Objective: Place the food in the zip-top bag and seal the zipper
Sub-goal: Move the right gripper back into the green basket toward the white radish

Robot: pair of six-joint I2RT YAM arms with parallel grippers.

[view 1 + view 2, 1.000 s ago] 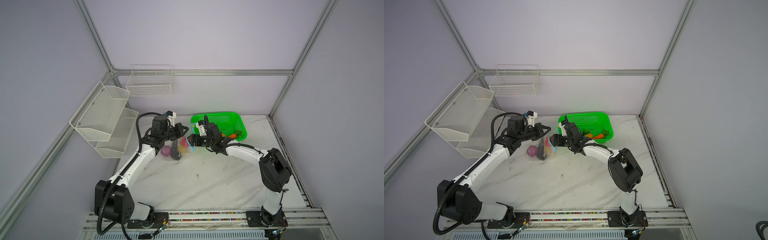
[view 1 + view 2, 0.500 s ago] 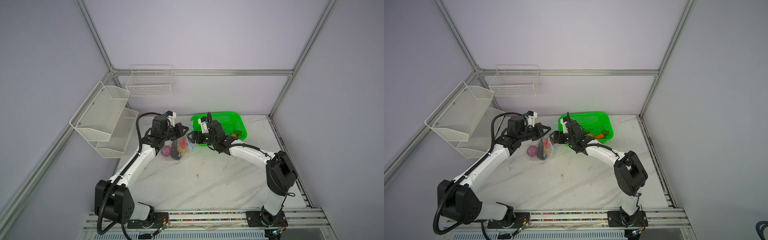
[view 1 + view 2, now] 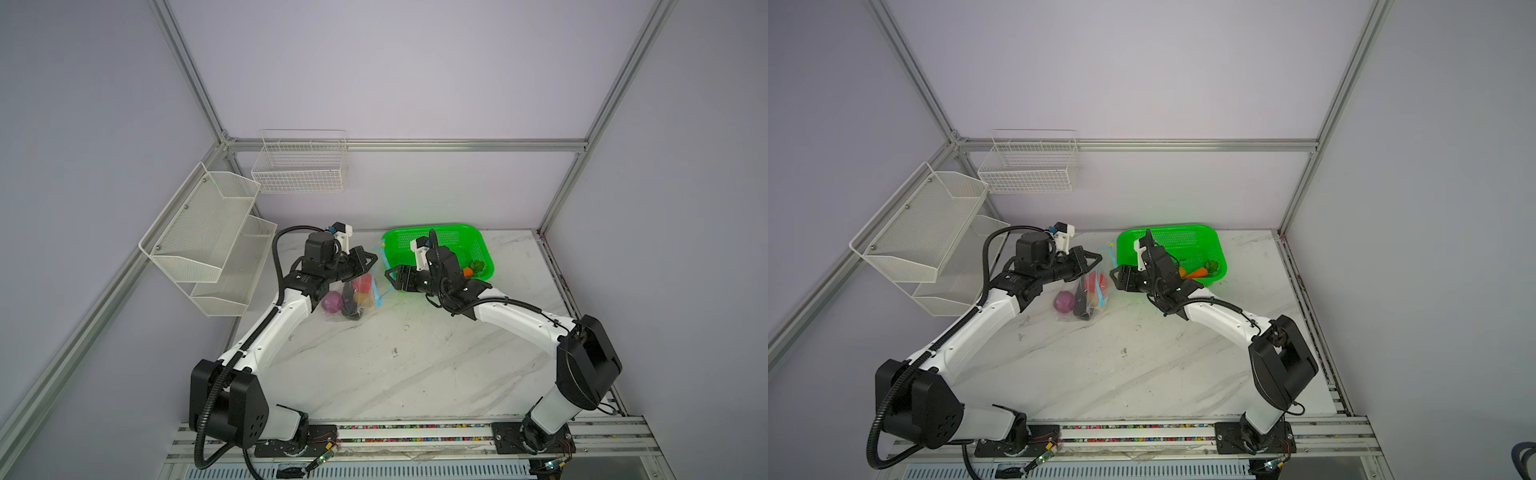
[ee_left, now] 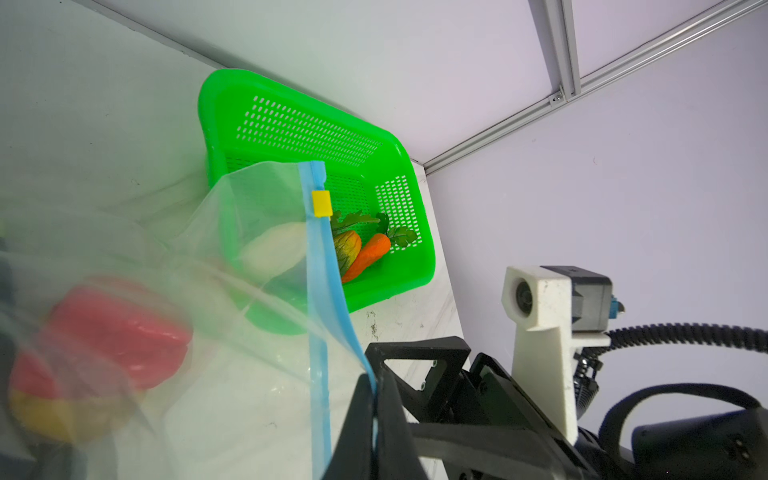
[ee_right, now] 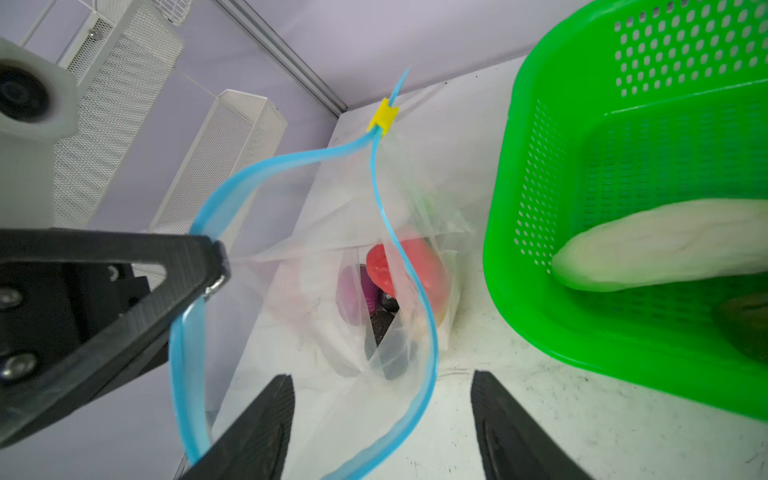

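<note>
Left end effector (image 3: 373, 259) stays clamped on the clear bag's (image 5: 332, 216) blue zipper (image 5: 249, 174); the open, empty right end effector (image 5: 380, 386) has retreated toward the green perforated basket (image 5: 519, 166), likely for more food (image 5: 665, 245).

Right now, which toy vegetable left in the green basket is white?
The long white oblong; the carrot is orange, and the third piece is yellow-green with leaves.

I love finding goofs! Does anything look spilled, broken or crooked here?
Nothing spilled or broken. The zip-top bag just slumps crookedly, because the left gripper pinches only one side of its wavy blue zipper. The other side hangs loose.
</note>
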